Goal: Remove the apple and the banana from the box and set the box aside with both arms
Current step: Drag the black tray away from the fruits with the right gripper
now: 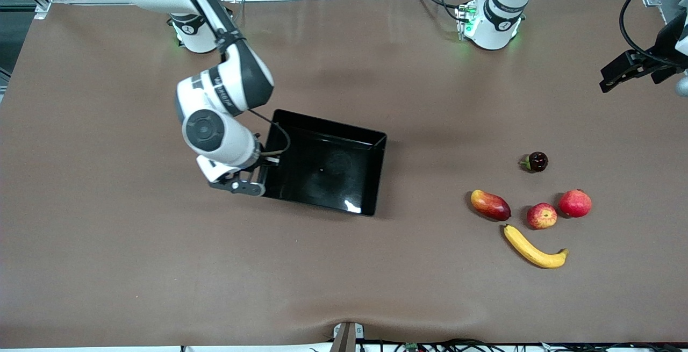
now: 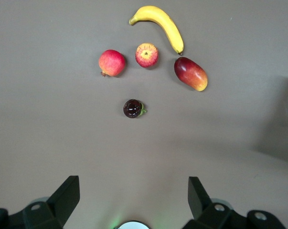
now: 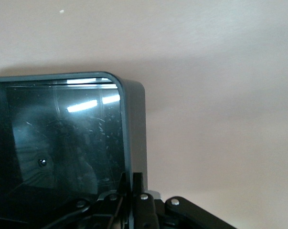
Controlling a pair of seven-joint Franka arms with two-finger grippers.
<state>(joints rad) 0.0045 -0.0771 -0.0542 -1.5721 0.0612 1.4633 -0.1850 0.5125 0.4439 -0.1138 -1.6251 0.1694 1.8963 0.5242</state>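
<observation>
The black box (image 1: pixel 322 172) hangs in the air over mid-table. My right gripper (image 1: pixel 258 182) is shut on the box's wall at the end toward the right arm; in the right wrist view the fingers (image 3: pixel 137 179) pinch the rim of the box (image 3: pixel 62 133). The yellow banana (image 1: pixel 532 250) and the small red-yellow apple (image 1: pixel 542 215) lie toward the left arm's end. My left gripper (image 1: pixel 610 78) hangs open and empty in the air over the left arm's end of the table. The left wrist view shows its gripper (image 2: pixel 133 191), the banana (image 2: pixel 163 24) and the apple (image 2: pixel 147 55).
An oval red-yellow fruit (image 1: pixel 490 205) and a plain red round fruit (image 1: pixel 575 203) lie beside the apple. A small dark round fruit (image 1: pixel 536 162) lies farther from the front camera than the apple. The brown table (image 1: pixel 134 266) spreads round them.
</observation>
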